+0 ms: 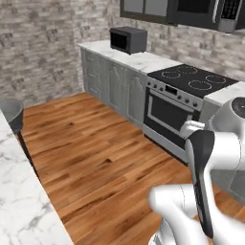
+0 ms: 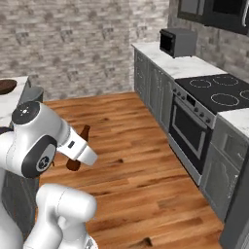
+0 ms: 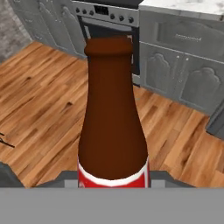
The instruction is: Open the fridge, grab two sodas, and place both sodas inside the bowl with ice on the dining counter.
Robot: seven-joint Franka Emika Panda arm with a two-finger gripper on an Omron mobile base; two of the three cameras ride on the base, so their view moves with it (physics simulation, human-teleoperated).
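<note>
Right now the hand is closed on a brown bottle with a red and white label, and the bottle's neck points upward. Over on the left of the stove in the left base view, the white marble surface runs along the frame edge with a grey stool beside it. Wooden floor lies between that surface and the stove. From the right base view, the dark brown bowl sits on the surface, far left of the stove, and the bottle pokes out beyond the arm, above the floor.
</note>
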